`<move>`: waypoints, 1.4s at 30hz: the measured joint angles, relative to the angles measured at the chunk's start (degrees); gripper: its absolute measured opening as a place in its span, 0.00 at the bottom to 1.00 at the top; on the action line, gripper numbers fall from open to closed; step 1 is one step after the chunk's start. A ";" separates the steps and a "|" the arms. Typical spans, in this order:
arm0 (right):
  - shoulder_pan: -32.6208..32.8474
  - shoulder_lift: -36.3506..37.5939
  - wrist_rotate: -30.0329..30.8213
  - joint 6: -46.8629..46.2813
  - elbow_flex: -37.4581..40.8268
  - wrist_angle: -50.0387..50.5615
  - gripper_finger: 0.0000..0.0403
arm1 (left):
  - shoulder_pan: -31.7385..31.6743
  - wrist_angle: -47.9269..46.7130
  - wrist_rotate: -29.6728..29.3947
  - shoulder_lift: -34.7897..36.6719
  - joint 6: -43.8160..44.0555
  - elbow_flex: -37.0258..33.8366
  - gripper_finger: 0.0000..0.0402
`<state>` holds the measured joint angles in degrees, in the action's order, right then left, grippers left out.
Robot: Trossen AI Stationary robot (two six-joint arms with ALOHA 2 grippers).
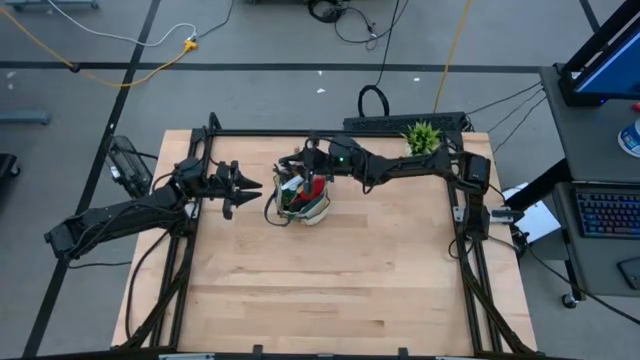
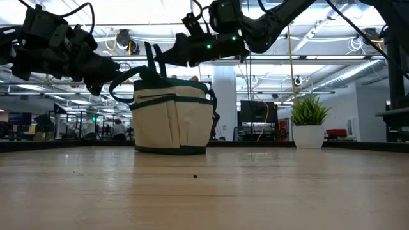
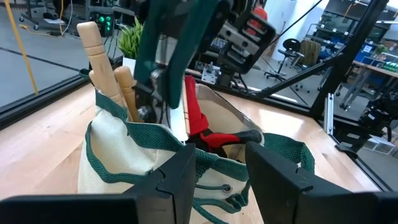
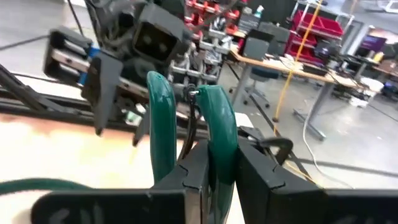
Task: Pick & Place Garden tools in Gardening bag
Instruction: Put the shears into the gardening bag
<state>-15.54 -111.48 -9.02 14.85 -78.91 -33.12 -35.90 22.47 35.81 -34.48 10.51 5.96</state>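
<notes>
From above, the small round beige canvas bag with dark green trim (image 1: 303,198) stood on the light wooden table (image 1: 330,290), toward its far side and a little left of centre, with red and dark tool parts showing in its mouth. The right gripper (image 1: 300,165) reached in over the bag's far rim. The left gripper (image 1: 243,189) hung just left of the bag, its fingers parted and holding nothing. A small spiky green potted plant (image 1: 422,137) sat at the far edge, right of the bag.

At table height, the bag (image 2: 172,118) sat upright on the table, and the right gripper (image 2: 156,61) held green-handled pruning shears above it. The white-potted plant (image 2: 309,121) stood well to the right.

Past the left gripper's parted fingers (image 3: 180,177), two light wooden tool handles (image 3: 99,53) rose from the bag beside a red-and-black tool (image 3: 202,127).

In the right wrist view, the right gripper's fingers (image 4: 193,168) were closed on a green handle of the shears, with the left gripper (image 4: 115,81) beyond.
</notes>
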 joint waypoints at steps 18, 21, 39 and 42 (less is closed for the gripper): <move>-0.84 0.00 2.94 -2.74 2.97 -1.58 0.11 | 0.00 -0.39 -0.43 0.00 -2.96 0.00 0.36; -0.84 0.00 2.97 -4.43 2.97 -2.05 0.11 | -0.02 -0.39 -0.43 0.00 -2.96 0.00 0.36; -0.58 -2.54 2.96 -7.04 2.99 -5.26 0.22 | 0.00 -0.43 -0.43 0.00 -2.95 0.00 0.36; -0.58 -2.52 2.97 -6.99 2.99 -4.76 0.26 | 0.00 -0.41 -0.43 0.00 -3.22 0.00 0.36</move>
<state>-16.12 -114.00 -6.06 7.86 -75.92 -37.88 -35.90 22.06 35.38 -34.48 7.29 5.96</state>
